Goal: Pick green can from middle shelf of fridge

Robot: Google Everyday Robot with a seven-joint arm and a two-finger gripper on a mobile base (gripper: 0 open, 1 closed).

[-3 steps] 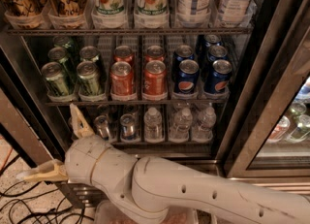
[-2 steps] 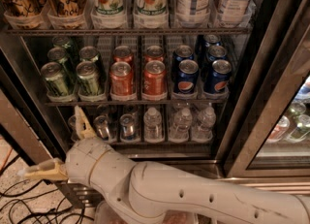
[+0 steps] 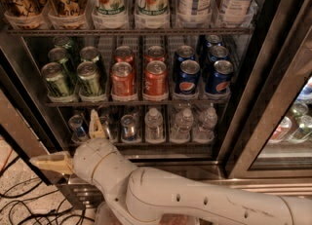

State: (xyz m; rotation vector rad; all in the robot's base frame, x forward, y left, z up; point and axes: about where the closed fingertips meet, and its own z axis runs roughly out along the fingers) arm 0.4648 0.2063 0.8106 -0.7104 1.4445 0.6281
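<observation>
Your gripper [image 3: 62, 137] sits low at the left, below the middle shelf [image 3: 136, 103] of the fridge [image 3: 253, 102], its beige fingers [image 3: 96, 124] spread wide (one points up, one left). The green can [image 3: 89, 78] stands upright at its lane's front, just beside the red-orange cans [image 3: 123, 79], untouched.
</observation>
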